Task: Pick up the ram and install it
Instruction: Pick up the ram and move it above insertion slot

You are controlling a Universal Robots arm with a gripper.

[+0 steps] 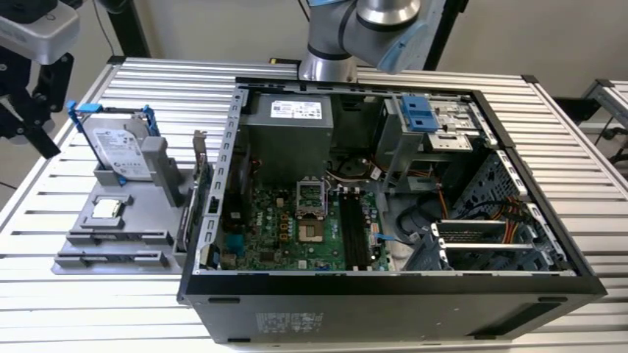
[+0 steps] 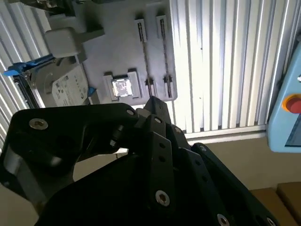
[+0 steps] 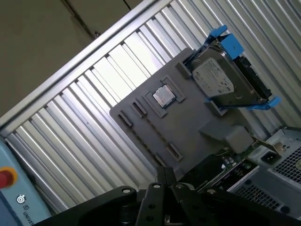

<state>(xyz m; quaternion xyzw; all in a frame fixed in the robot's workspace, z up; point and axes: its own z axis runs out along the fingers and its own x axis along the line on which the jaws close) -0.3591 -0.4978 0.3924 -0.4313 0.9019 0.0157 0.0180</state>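
Note:
The ram is in view. My gripper hangs high above the table at the exterior view's left, beyond the grey parts fixture. In both wrist views its black fingers meet at a point, shut, with nothing seen between them. The fixture lies well below the fingertips, and its two long narrow slots each hold a thin ram stick. The long black motherboard slots lie inside the open computer case.
A silver hard drive with blue brackets stands at the fixture's back, and a square processor sits in its middle. A card with a metal bracket stands between fixture and case. A box with a red button sits off the table's edge.

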